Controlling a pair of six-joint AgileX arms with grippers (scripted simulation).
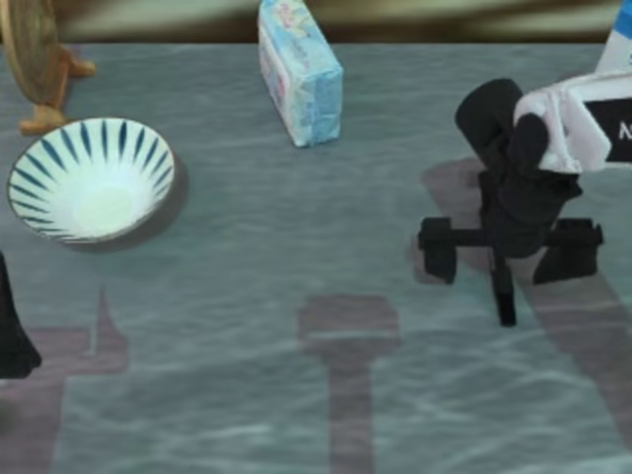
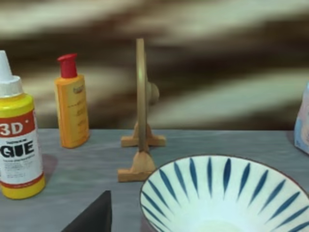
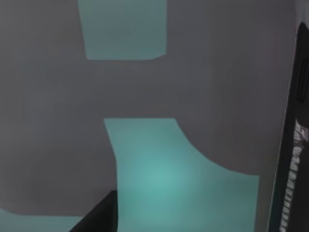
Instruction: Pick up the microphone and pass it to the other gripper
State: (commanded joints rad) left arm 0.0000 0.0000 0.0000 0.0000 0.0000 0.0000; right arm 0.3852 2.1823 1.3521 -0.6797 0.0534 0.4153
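From above, the right gripper [image 1: 506, 247] hangs over the right half of the bench [image 1: 296, 247], its two black fingers [image 1: 439, 247] spread far apart to either side; between them a thin black stick, apparently the microphone [image 1: 505, 291], points toward the near edge, its head hidden under the wrist; whether anything clamps it cannot be told, though the fingers stand released and clear of it. The right wrist view shows none of this: only teal bench surface crossed by grey shadow, a dark finger tip [image 3: 99, 215] low in the picture and a black edge [image 3: 294, 145] along one side.

The left gripper [image 1: 15, 326] sits parked at the bench's left edge, barely in the top view; its finger state cannot be told. Its wrist view gives what the top view crops or misses: a yellow glue bottle [image 2: 17, 140] with a white nozzle, an orange bottle [image 2: 71, 104] with a red cap, and a wooden stand [image 2: 141, 121] seen edge-on.

The blue-striped white bowl [image 1: 91, 180] stands at the left, near the wooden stand; it holds nothing. A pale blue packet [image 1: 299, 71] lies at the far edge, well apart from the bowl.
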